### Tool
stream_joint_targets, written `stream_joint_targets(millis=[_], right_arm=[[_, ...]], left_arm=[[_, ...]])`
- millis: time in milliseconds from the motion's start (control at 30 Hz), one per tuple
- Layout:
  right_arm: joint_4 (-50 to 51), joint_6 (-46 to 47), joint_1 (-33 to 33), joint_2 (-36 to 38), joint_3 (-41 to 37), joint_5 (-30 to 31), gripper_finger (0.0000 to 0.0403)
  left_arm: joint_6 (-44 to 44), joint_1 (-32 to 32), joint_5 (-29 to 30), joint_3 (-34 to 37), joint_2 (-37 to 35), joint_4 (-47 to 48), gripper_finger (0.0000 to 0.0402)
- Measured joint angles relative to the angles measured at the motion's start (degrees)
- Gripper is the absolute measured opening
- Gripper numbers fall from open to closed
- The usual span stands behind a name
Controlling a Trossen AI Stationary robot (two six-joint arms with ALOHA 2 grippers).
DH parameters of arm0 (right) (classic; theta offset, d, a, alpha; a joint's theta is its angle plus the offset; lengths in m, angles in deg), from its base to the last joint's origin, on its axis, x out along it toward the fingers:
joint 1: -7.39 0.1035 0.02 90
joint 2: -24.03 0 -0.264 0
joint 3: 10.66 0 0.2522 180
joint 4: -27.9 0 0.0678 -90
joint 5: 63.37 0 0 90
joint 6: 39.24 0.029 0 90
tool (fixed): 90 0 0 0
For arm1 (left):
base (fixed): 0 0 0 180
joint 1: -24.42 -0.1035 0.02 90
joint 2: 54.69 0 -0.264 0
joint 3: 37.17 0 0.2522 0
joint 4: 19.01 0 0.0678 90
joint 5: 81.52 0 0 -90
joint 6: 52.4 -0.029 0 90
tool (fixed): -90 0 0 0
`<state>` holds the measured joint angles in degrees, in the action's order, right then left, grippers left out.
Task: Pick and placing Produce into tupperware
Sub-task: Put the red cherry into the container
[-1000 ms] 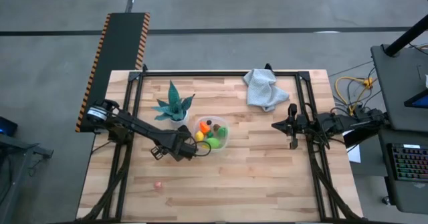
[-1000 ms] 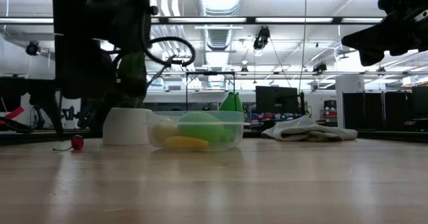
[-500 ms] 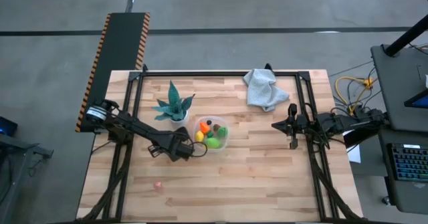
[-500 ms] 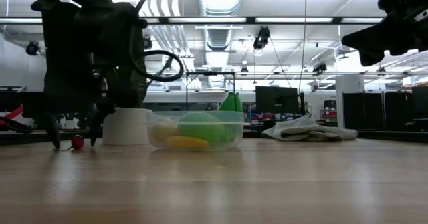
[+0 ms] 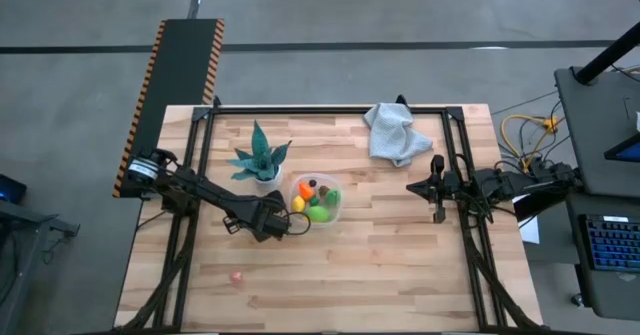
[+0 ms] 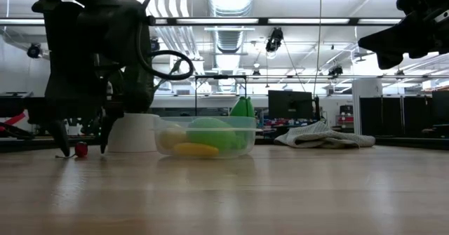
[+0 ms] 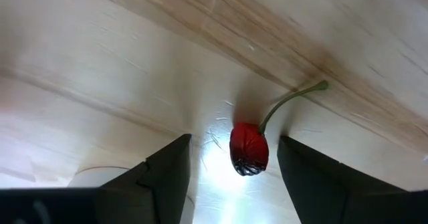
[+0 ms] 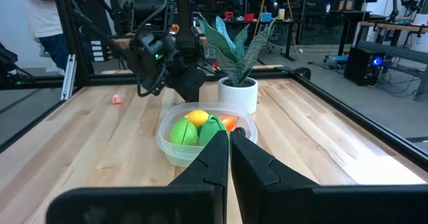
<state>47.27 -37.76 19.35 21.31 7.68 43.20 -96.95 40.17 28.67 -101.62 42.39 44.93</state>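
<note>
Tub point(image 5: 316, 201) sits mid-counter beside the white plant pot point(image 5: 263, 175), already holding most of the produce: I count yellow, green, orange and dark pieces inside. Two things are left out, a small pink piece toward the front left corner and a small red cherry point(image 7: 249, 148) with a green stem, lying on the bare counter point(image 5: 400, 265) near the plant pot, a little left of the tub. My left gripper point(image 7: 234, 167) hangs low over it, fingers point(image 7: 164, 174) spread wide with the cherry between them, nothing gripped yet; in the low view the tips look just off the wood. Right gripper point(image 8: 229, 150) waits on the right side, fingers pressed together, empty. I judge the job nearly done: close on the cherry, carry it to the tub. Open wood right around the cherry, and the front edge is not close. On the carry, the plant point(image 5: 260, 155) stands right beside the tub, so I would approach from the front. The grey cloth point(image 5: 393, 133) at the back is out of the way.
</note>
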Motion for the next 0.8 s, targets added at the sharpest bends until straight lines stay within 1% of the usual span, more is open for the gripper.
stream_joint_targets(millis=[100,200,333,667,733,800], right_arm=[[0.0,0.0,0.0,0.0,0.0,0.0,0.0009],[0.0,0.0,0.0,0.0,0.0,0.0,0.0009],[0.0,0.0,0.0,0.0,0.0,0.0,0.0009],[0.0,0.0,0.0,0.0,0.0,0.0,0.0009],[0.0,0.0,0.0,0.0,0.0,0.0,0.0009],[0.1,0.0,0.0,0.0,0.0,0.0,0.0009]], left_arm=[[0.1,0.0,0.0,0.3,0.0,-0.3,0.0203],[0.3,0.0,0.0,0.4,0.0,-0.2,0.0187],[0.3,0.0,-0.2,0.2,0.0,-0.1,0.0146],[0.7,0.1,-0.4,-0.1,0.1,-0.1,0.0020],[0.9,0.1,-0.4,-0.5,0.2,-0.3,0.0010],[1.1,0.1,-0.3,-0.9,0.2,-0.6,0.0010]])
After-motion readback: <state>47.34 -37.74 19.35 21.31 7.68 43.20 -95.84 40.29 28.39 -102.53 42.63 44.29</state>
